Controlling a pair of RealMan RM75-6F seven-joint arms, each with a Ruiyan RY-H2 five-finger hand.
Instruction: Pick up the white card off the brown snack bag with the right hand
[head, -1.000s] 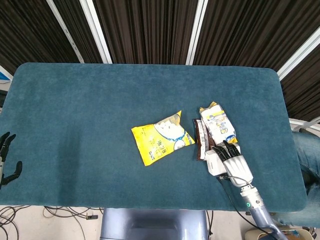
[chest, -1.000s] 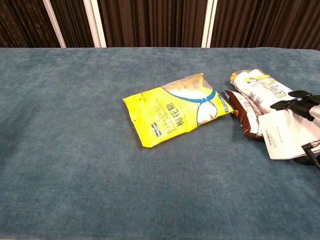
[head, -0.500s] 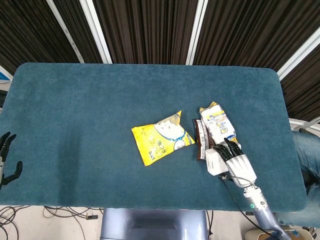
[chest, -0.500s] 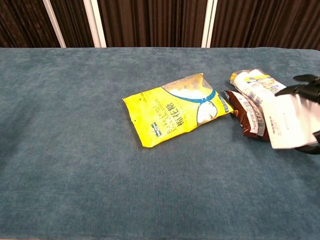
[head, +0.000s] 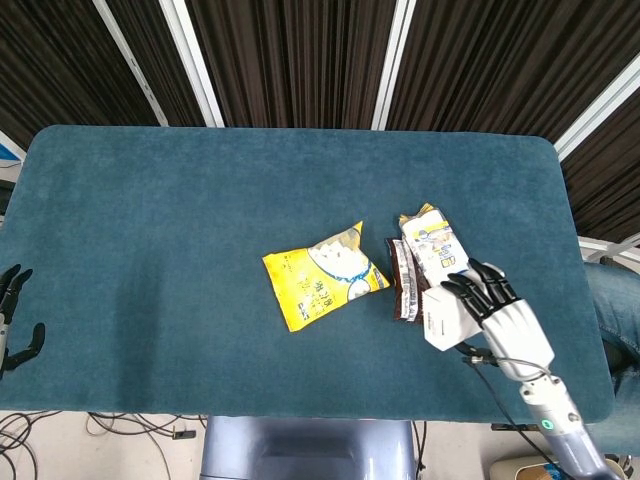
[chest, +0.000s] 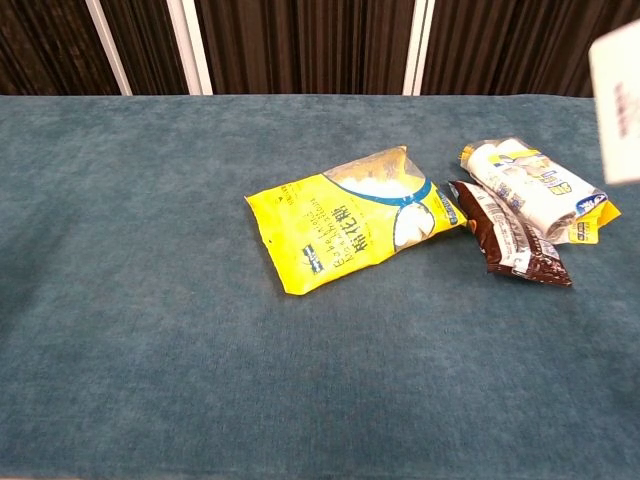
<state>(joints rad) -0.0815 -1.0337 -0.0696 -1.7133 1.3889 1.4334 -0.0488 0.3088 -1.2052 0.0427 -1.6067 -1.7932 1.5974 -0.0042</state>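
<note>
My right hand hangs above the table's front right part and holds the white card by its right edge. In the chest view the card shows high at the right border, well above the bags; the hand itself is out of that frame. The brown snack bag lies bare on the cloth, beside the yellow bag; from the head it sits just left of the raised card. My left hand rests at the far left edge, off the table, fingers apart and empty.
A yellow snack bag lies mid-table. A white and yellow packet lies against the brown bag's far side. The teal cloth table ends close in front of my right hand. Dark slatted wall behind.
My right hand has risen with the white card, lifting it off the brown bag. The brown bag now shows whole. The left hand has not moved.
</note>
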